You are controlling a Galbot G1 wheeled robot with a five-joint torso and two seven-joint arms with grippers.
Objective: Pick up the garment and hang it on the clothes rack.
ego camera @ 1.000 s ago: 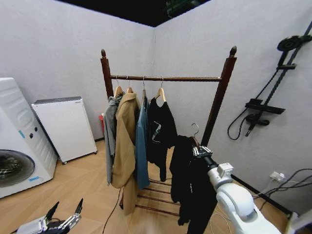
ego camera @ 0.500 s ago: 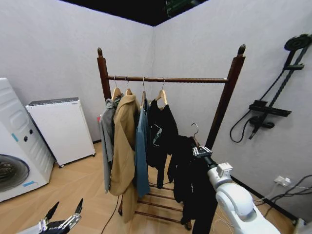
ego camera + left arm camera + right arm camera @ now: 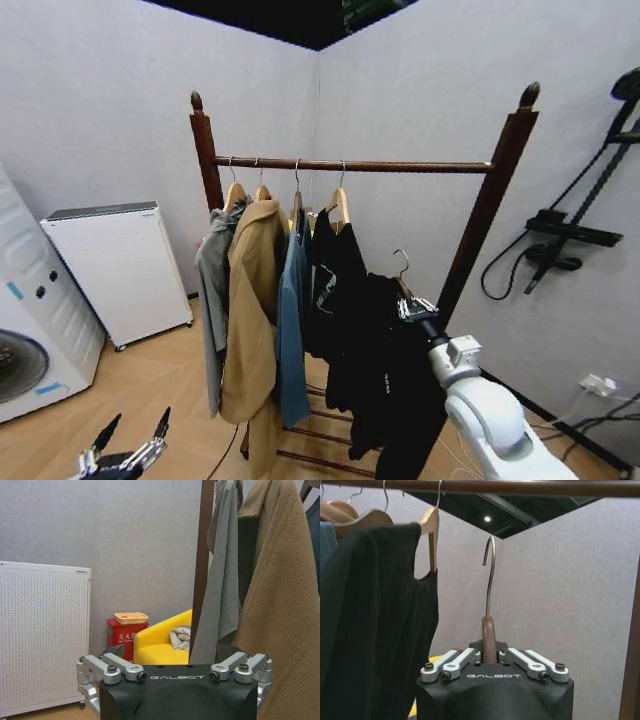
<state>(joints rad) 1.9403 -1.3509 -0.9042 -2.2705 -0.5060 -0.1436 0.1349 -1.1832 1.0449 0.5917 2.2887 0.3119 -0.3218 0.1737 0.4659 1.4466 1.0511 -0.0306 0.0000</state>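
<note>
— Washer (image 3: 25, 340) at the far left of the head view, yes? And beside it?

— A white perforated cabinet (image 3: 118, 270) against the wall. Low in front of them hangs the left pincer (image 3: 128, 445), fingers spread apart and gripping nothing; its own camera shows the same splayed fingers (image 3: 122, 669).

— What does that wrist camera look past them at?

— A red box (image 3: 125, 632) with a small pale tray on top, a yellow seat (image 3: 162, 645) with grey cloth on it, and the rack's near post with a grey garment and a tan coat hanging by it.

— Now the clothes rack (image 3: 350, 165) itself.

— Dark red-brown wood, two knob-topped posts, one horizontal rail, slats at the bottom. From its left end hang a grey garment (image 3: 212, 300), the tan coat (image 3: 250, 300), a blue denim jacket (image 3: 293, 320) and a shorter black top (image 3: 335, 270) with a pale chest mark, each on a hanger.

— And the long black garment (image 3: 385, 390)?

— To the right of those, lower than the rail, not on it. Its metal hook (image 3: 402, 265) stands free in the air below the rail. The right pincer (image 3: 413, 308) is clamped on the hanger's neck just under that hook; the jacket drapes down from there, in front of the right post.

— Does the right wrist camera agree?

— Yes: the pincer (image 3: 490, 657) is closed on the wooden neck, the hook (image 3: 490, 575) rises upright, and the rail (image 3: 520, 487) runs above it, apart from it.
</note>
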